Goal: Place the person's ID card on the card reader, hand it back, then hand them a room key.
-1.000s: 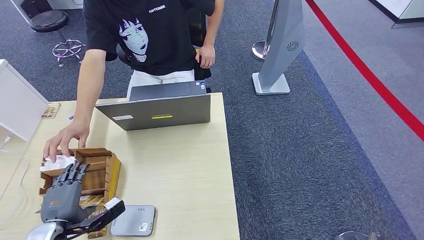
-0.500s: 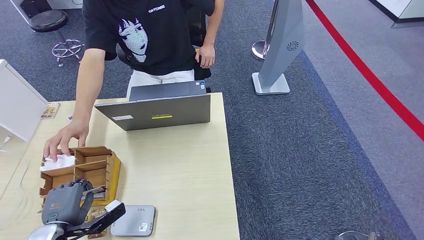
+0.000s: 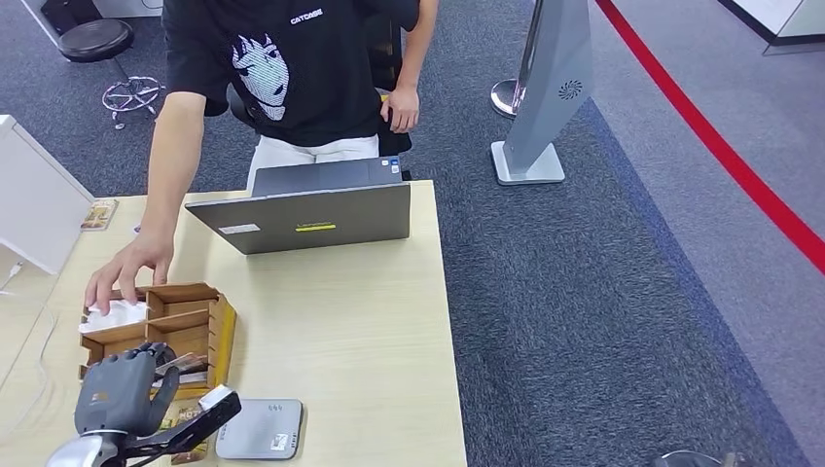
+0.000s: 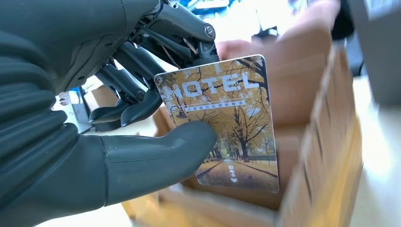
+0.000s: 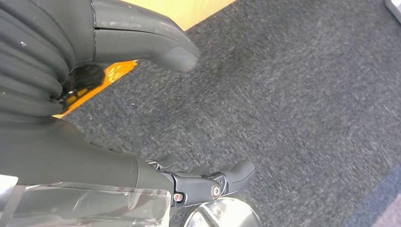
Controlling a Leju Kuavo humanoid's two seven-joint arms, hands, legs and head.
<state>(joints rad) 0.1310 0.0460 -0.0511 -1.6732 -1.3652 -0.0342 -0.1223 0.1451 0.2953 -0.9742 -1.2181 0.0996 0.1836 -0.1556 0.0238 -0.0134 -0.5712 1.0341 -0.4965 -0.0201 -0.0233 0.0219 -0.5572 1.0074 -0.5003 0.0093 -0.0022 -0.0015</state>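
The wooden table [image 3: 360, 321] runs off the bottom and left edges of the head view, and the person [image 3: 292, 68] behind it is cut off at the shoulders by the top edge. A grey laptop [image 3: 306, 216] stands open at the table's far edge, its screen turned away. The person's hand [image 3: 126, 268] rests on the far corner of the wooden compartment box [image 3: 195, 321], over something white that cannot be made out. The grey card reader [image 3: 261, 428] lies just beside the box on its near side, wholly in view above the bottom edge.

The left hand [image 3: 122, 389] hovers over the near end of the box, pinching the room key [image 4: 222, 118] between thumb and fingers. The card shows autumn trees along a path under the word HOTEL; the thumb hides one edge, and the smaller print is unreadable.

The right hand [image 5: 71, 71] hangs over dark carpet, thumb and fingers apart, empty.
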